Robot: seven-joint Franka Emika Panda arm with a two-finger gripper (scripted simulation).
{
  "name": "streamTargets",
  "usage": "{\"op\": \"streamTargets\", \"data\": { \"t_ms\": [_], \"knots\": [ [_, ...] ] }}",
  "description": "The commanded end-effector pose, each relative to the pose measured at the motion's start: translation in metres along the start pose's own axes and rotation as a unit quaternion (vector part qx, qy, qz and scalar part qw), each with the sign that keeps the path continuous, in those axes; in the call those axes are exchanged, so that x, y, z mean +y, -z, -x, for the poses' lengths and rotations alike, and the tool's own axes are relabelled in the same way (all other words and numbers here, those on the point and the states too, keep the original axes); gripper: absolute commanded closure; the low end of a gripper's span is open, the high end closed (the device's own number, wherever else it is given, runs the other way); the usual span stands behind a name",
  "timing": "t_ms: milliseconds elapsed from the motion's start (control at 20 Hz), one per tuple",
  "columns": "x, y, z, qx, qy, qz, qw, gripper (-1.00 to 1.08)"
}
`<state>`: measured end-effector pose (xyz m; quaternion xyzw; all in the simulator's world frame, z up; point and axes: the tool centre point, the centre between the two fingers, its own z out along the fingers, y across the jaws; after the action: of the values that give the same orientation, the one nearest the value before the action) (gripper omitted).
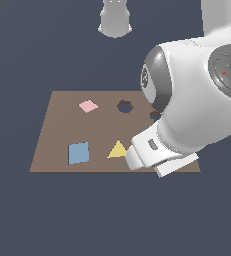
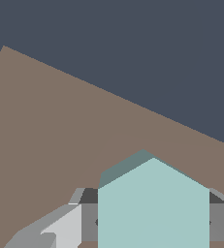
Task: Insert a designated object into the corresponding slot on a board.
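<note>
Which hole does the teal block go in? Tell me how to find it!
Find the brown board. Along its far edge, beside the pink square, sits the dark six-sided hole. The other dark hole is half hidden behind the arm.

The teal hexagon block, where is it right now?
In the wrist view the teal hexagon block sits between the gripper's fingers, above the brown board; the exterior view hides it behind the arm.

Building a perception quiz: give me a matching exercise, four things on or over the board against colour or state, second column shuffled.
1. square
2. triangle
3. hexagonal hole
4. hexagonal block

A. between the gripper fingers
B. yellow
C. empty, dark
D. blue

Pairs: 1-D, 2-B, 3-C, 4-A
</note>
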<state>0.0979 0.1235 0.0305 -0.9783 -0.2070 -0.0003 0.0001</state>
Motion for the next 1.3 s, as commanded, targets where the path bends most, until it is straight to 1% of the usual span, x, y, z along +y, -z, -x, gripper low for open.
{"op": "streamTargets", "data": {
  "t_ms": [0,400,600,800,1050,1250],
  "knots": [
    [0.000,0.000,0.000,0.000,0.000,0.000,1.0000,1.08],
    [-0.001,0.003,0.001,-0.001,0.007,0.000,1.0000,1.08],
    [-0.005,0.003,0.004,-0.001,0.027,0.000,0.9996,1.08],
    [-0.011,0.003,0.008,-0.001,0.062,0.000,0.9981,1.08],
    [-0.022,0.004,0.018,-0.001,0.124,0.000,0.9923,1.08],
    [-0.032,0.004,0.029,0.000,0.187,0.000,0.9823,1.08]
  ]
}}
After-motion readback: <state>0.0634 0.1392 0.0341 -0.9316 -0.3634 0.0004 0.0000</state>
